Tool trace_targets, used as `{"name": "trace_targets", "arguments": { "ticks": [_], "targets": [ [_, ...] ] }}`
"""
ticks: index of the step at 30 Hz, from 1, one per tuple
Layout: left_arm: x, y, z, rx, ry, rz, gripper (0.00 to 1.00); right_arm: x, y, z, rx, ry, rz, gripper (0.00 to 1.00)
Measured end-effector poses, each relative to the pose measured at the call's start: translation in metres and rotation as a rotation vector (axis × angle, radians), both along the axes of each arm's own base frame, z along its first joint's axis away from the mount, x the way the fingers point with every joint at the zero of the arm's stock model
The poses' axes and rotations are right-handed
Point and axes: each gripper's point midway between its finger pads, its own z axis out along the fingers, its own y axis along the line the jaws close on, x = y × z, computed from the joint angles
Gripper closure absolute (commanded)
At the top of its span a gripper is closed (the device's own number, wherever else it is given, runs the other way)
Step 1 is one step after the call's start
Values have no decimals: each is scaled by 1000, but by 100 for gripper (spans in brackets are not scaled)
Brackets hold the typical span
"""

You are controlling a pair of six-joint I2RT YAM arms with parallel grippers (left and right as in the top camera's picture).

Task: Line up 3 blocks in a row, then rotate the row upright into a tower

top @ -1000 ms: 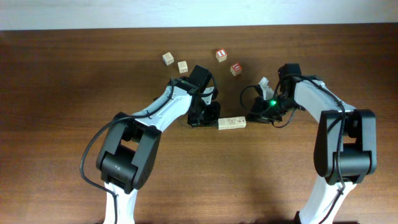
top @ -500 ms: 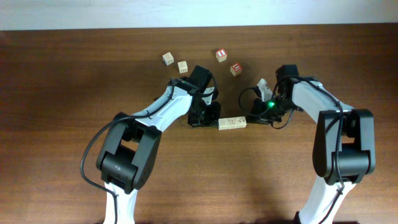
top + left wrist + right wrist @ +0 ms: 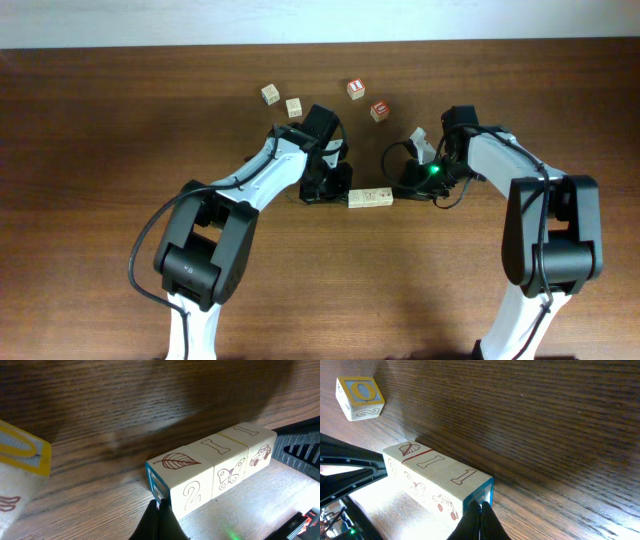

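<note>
Left wrist view: nearest the lens, the left pincer has its fingers pressed together into one dark tip, pinching nothing. The tip lies against the blue-edged end face of the blocks. These three pale-wood cubes sit end to end, touching, in a straight row on the worktop. The upper faces show a leaf, an I and a 1, and the side faces show a 2, a butterfly and a car. At the left border a yellow-edged cube stands apart from the row, cut off by the frame.

Right wrist view: the right pincer is likewise pressed together and empty, its tip at the opposite blue-edged end of the same row. Beyond the row, well apart, stands a blue-O cube with a yellow border.

Overhead view: both arms reach inward from the near edge, and the row lies between the two pincers, slightly tilted. A green light glows on the right wrist. Farther back are two pale cubes on the left and two red-faced cubes on the right — all clear of the row.
</note>
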Motion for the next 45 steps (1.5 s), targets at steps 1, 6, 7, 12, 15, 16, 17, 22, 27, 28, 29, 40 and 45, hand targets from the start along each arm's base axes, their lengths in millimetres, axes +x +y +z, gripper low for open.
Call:
{"name": "trace_targets", "arguments": {
  "ticks": [1, 6, 7, 12, 15, 16, 17, 22, 27, 28, 29, 40, 45],
  "targets": [
    [0, 0, 0, 1, 0, 1, 100, 0, 1, 1, 6, -2, 3, 96],
    [3, 5, -2, 20, -7, 11, 100, -1, 6, 5, 43, -2, 9, 96],
    [3, 6, -2, 22, -7, 11, 100, -2, 6, 6, 46, 0, 9, 96],
    [4, 7, -2, 29, -11, 13, 100, 0, 9, 19, 67, -25, 10, 96],
    [4, 7, -3, 31, -13, 13, 100, -1, 10, 21, 73, -26, 12, 96],
    [4, 7, -3, 32, -13, 14, 100, -1, 11, 21, 72, -24, 14, 96],
    [5, 8, -3, 38, -16, 15, 100, -3, 12, 21, 72, -19, 18, 96],
    [10, 19, -6, 73, -27, 37, 100, -3, 27, 26, 28, -30, 68, 96],
    [15, 26, -8, 98, -37, 51, 100, 2, 37, 33, -4, -54, 91, 96],
    [15, 27, -8, 99, -37, 52, 100, 2, 38, 33, -7, -52, 88, 96],
    [15, 27, -8, 102, -38, 52, 100, 2, 39, 34, -10, -55, 91, 96],
    [19, 42, -18, 162, -43, 75, 100, 10, 79, 65, -5, -150, 141, 96],
    [12, 16, -10, 55, -18, 37, 100, 3, 104, 75, 59, -151, 177, 96]
  ]
}}
